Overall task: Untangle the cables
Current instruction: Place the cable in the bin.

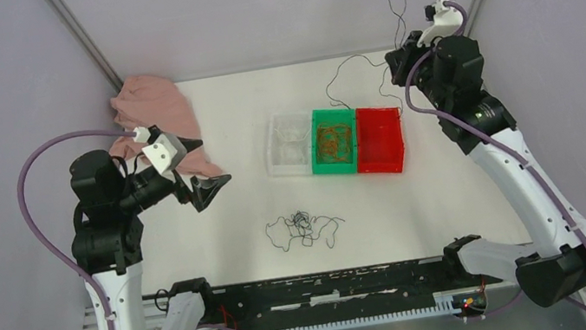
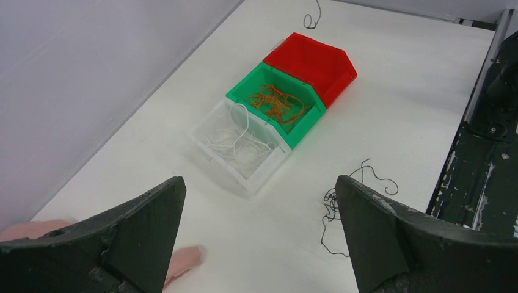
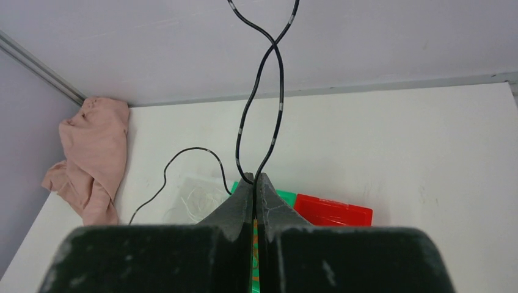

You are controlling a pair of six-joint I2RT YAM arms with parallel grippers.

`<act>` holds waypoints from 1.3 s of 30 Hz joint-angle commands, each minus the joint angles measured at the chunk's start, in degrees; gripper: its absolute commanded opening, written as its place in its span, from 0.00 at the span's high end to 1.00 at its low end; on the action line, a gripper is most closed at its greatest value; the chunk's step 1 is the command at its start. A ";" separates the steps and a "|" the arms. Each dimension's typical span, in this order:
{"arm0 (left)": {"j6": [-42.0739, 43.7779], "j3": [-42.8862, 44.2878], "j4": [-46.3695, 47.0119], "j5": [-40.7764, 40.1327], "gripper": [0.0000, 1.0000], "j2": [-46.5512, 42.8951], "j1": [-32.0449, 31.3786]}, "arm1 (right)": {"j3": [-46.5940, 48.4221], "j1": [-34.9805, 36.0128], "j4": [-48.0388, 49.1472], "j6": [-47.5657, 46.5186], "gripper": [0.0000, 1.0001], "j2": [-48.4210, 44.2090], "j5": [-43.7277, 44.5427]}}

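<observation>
Near the front edge of the flat white counter (image 1: 452, 194), between the two arm bases: a small loose tangle of hair-thin black wires (image 1: 303, 228), in curly loops, lying free and well apart from both grippers.

Behind it, around the middle of the counter: three small plastic bins in one row, touching side by side. On the left, a clear plastic bin (image 1: 279, 165) with whitish curly wires (image 2: 235, 139) inside. In the middle, a green plastic bin (image 2: 307, 125) with a wad of orange curly wires (image 1: 333, 141) inside. On the right, a red plastic bin (image 1: 380, 141).

Right gripper (image 3: 255, 178): raised above the far right part of the counter, fingers pressed together and clamped on a long thin black wire (image 3: 270, 44). From the fingertips upward, two strands of this wire, crossing once and reaching high in front of the back wall. From the gripper downward, more of the same wire, hanging and curving in the air above the counter.

Left gripper (image 1: 215, 159): fingers spread wide apart, holding nothing, hanging above the left part of the counter and pointing toward the bins. Under and behind it, in the far left corner: a crumpled pink cloth (image 1: 154, 107).
</observation>
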 commanded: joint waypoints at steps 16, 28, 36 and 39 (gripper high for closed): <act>0.62 -1.70 4.41 -0.29 0.01 -1.52 -0.10 | -16.01 -1.22 -2.90 -11.95 1.00 -0.92 21.57; -0.29 -1.40 4.95 -0.14 0.01 -1.60 -0.11 | -17.72 -1.13 -3.35 -18.08 1.00 -0.15 28.23; -0.29 -1.35 5.01 -0.33 0.00 -1.56 -0.11 | -13.60 2.78 -7.75 -16.53 0.99 9.22 20.82; 0.05 -1.44 5.01 -0.44 0.00 -1.47 -0.08 | -12.72 4.96 -9.36 -14.76 1.00 12.70 20.87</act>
